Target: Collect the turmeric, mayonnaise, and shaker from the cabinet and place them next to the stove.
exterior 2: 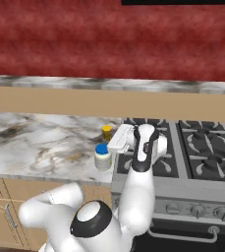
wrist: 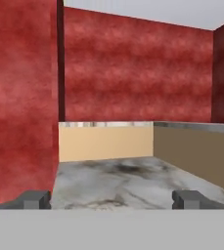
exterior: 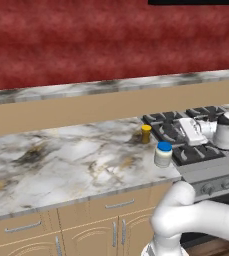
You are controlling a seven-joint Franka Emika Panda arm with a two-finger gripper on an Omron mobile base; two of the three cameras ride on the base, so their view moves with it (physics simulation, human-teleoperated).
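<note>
- Left base view: The turmeric (exterior: 146,133) and the mayonnaise (exterior: 163,153) stand on the marble counter (exterior: 61,160), just beside the left edge of the stove (exterior: 206,150). The turmeric is nearer the back wall and the mayonnaise nearer the front edge, apart from each other. Two of three items look delivered, so the shaker is probably the one left to fetch. The white arm (exterior: 206,131) reaches over the stove grates.
- Right base view: The gripper (exterior 2: 119,140) hovers above the stove's left burners, close to both jars, and whether anything sits between its jaws cannot be told here. The counter left of the jars is open, with free room for a third item.
- Hand view: The fingertips (wrist: 35,199) stand wide apart with nothing between them, looking along bare counter toward a corner of red walls. The next move calls for lifting away without clipping the jars.
</note>
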